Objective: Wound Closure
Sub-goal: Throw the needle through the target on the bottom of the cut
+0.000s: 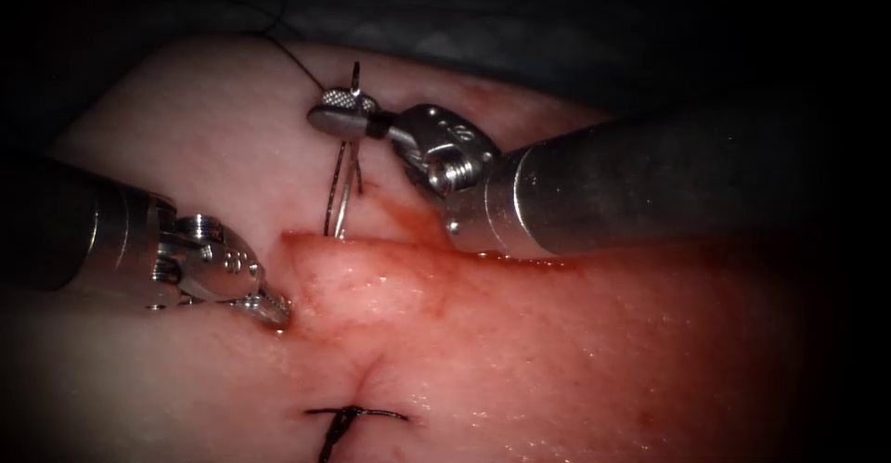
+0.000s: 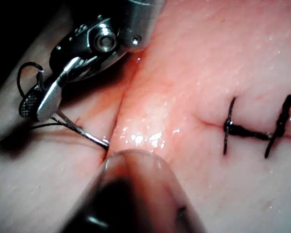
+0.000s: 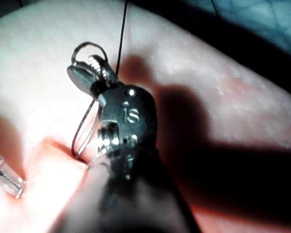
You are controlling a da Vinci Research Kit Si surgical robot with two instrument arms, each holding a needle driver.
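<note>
A tied black stitch [image 1: 351,415] crosses the closed stretch of the cut [image 1: 371,245], and red fluid [image 1: 418,217] stains the tissue [image 1: 213,138] around the cut's open part. The right tool [image 1: 342,113], reaching over that open part, is clamped near the needle's trailing end, where the dark thread [image 1: 295,59] leaves it. The needle [image 1: 336,194] is thin, curved and shiny, its far end entering the tissue at the cut's edge, while the left tool [image 1: 269,310] presses on the tissue just left of the cut, jaws together on nothing.

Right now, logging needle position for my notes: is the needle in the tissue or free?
In the tissue. The right tool grips the needle near its upper end, and its lower end disappears into the tissue at the cut.
</note>
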